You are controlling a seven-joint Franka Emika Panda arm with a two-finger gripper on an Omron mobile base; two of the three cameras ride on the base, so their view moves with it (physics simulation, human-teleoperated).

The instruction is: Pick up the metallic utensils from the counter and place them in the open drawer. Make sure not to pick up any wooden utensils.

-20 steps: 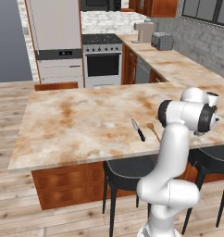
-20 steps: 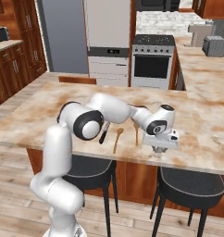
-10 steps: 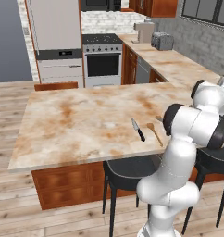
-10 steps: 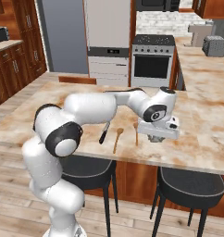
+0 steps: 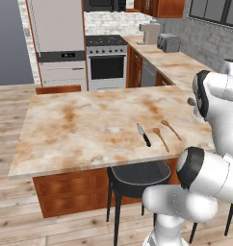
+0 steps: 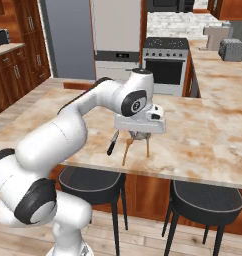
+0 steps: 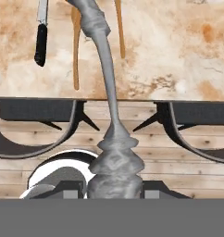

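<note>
My gripper (image 7: 115, 185) is shut on a thin grey metal utensil (image 7: 107, 69), which runs up the middle of the hand view and out over the counter's edge. In the right base view the gripper (image 6: 139, 134) hangs well above the marbled counter (image 6: 203, 135), near its front edge. A black-handled knife (image 6: 113, 142) (image 7: 40, 41) (image 5: 144, 135) lies flat just left of it. Two wooden utensils (image 6: 127, 150) (image 6: 147, 147) lie under and beside the hand; they appear again as the first spoon (image 7: 76, 51) (image 5: 160, 138) and the second spoon (image 7: 118, 32) (image 5: 171, 129). The open drawer's front shows past the counter's far edge.
Two black stools (image 6: 93, 182) (image 6: 205, 197) stand under the counter's front edge. Reddish-brown cabinets (image 5: 70, 192) sit below the top. A stove (image 6: 168, 65) and fridge (image 6: 118, 35) line the far wall, and a side counter (image 5: 181, 65) carries a toaster.
The arm has swung round, carrying the hand with the grey utensil leftward in the right base view, from near the counter's edge to above the wooden spoons. Knife and spoons have not moved.
</note>
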